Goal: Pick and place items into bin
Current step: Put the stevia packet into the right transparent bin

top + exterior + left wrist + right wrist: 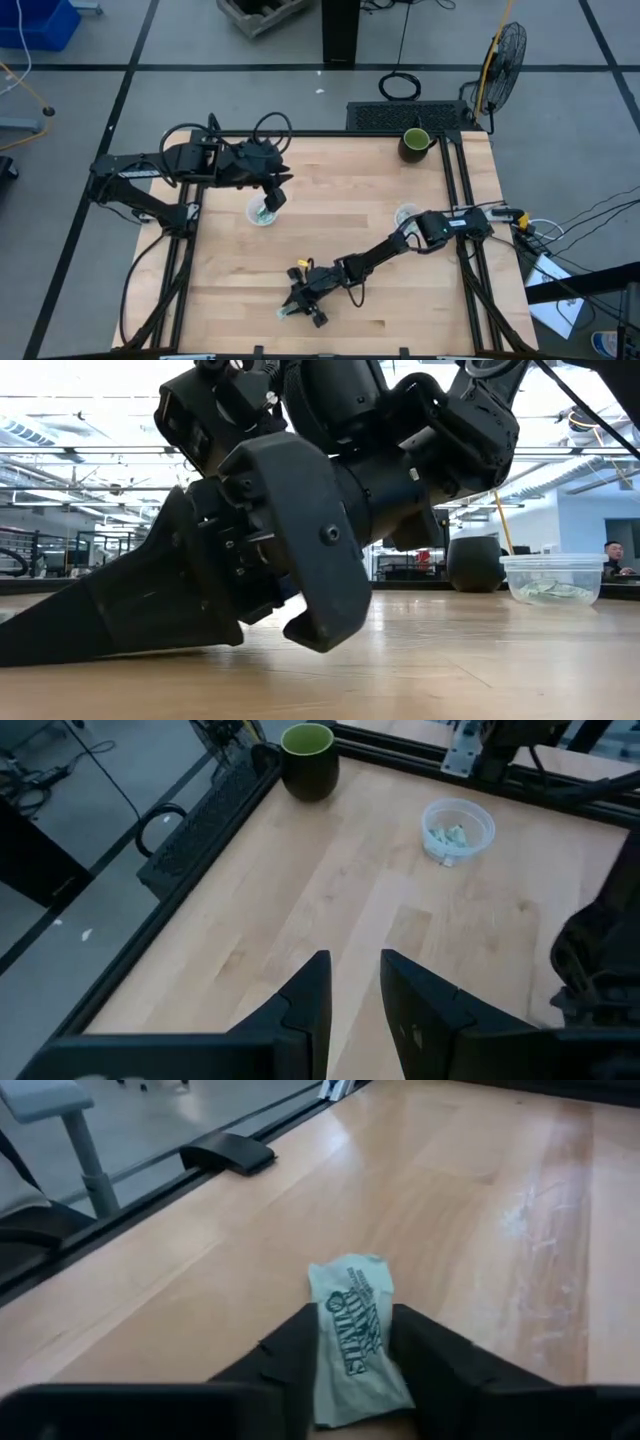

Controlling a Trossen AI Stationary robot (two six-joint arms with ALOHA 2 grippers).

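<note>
Green mug (307,761), clear bin (458,829) holding packets (452,836)

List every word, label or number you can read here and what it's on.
Pale green packet between the right claw fingers: dark green print, too blurred to read with certainty.
Green mug, clear containers and arms: no readable text.
</note>
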